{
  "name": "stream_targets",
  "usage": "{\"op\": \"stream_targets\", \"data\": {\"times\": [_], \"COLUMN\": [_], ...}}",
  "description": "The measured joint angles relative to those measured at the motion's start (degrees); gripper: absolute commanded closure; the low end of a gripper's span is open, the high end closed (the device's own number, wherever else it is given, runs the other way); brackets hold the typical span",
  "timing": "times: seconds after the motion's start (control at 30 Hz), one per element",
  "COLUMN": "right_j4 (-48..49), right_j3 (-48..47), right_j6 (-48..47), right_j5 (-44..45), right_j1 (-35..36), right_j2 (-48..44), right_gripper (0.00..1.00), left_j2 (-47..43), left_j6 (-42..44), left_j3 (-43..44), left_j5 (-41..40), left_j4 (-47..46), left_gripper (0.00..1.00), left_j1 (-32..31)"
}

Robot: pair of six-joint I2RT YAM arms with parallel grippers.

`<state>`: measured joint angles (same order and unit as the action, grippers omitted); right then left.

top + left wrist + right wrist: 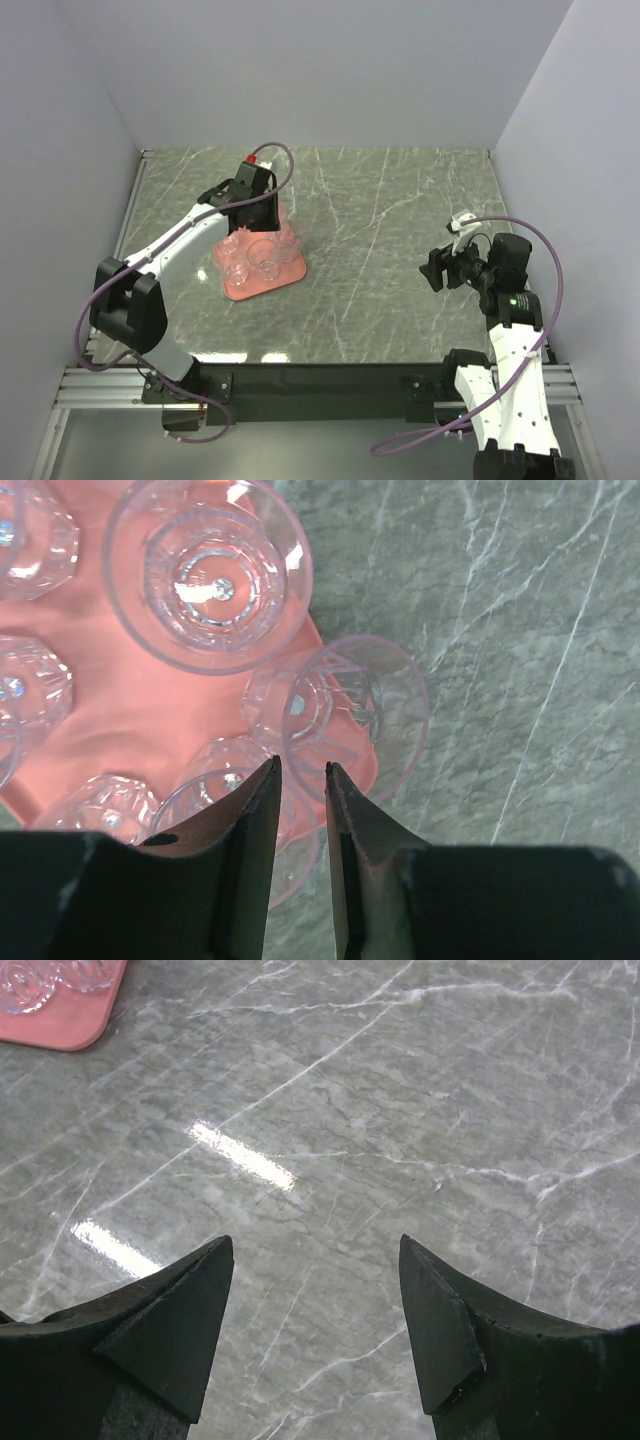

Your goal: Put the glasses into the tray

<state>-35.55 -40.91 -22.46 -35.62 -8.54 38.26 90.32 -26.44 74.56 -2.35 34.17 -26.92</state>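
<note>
Left wrist view puts the left gripper [302, 770] low over the near corner of the tray [130, 710], jaws drawn almost together with only a thin slit between them. I cannot tell whether a glass wall sits in that slit. Just ahead of the fingertips, 1 tipped glass [335, 715] leans on its side, its mouth overhanging the tray rim above the table [520, 680]. Ahead and to the left of the fingers, the other glasses [208, 575] stand on the pink floor, packed close.

These glasses look light, rigid, slick and likely brittle. The tipped 1 could roll off the edge if nudged. A sound hold would be across the rim wall, 1 finger inside and 1 outside, squeezed gently.

Spread wide, the right gripper [316, 1250] hangs over bare table, the tray well ahead and to its left.
</note>
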Motion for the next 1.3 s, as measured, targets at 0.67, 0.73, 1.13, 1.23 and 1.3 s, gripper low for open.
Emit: {"op": "stream_targets", "data": {"times": [0.67, 0.73, 1.13, 1.23, 1.3], "right_j4": [0.0, 0.0, 0.0, 0.0, 0.0], "right_j3": [0.0, 0.0, 0.0, 0.0, 0.0], "right_j6": [0.0, 0.0, 0.0, 0.0, 0.0], "right_j5": [0.0, 0.0, 0.0, 0.0, 0.0], "right_j1": [-0.13, -0.13, -0.13, -0.13, -0.13], "right_j2": [0.0, 0.0, 0.0, -0.02, -0.04], "right_gripper": [0.26, 0.26, 0.26, 0.26, 0.26], "left_j2": [6.82, 7.37, 5.79, 4.94, 4.2], "left_j6": [0.24, 0.24, -0.37, -0.83, -1.31], "left_j3": [0.55, 0.55, -2.19, -3.45, -4.46], "left_j5": [-1.9, -2.38, -3.98, -3.98, -3.96], "left_j4": [0.74, 0.92, 0.37, 0.15, -0.13], "left_gripper": [0.73, 0.76, 0.81, 0.8, 0.75], "left_j1": [0.11, 0.11, 0.15, 0.15, 0.15]}}
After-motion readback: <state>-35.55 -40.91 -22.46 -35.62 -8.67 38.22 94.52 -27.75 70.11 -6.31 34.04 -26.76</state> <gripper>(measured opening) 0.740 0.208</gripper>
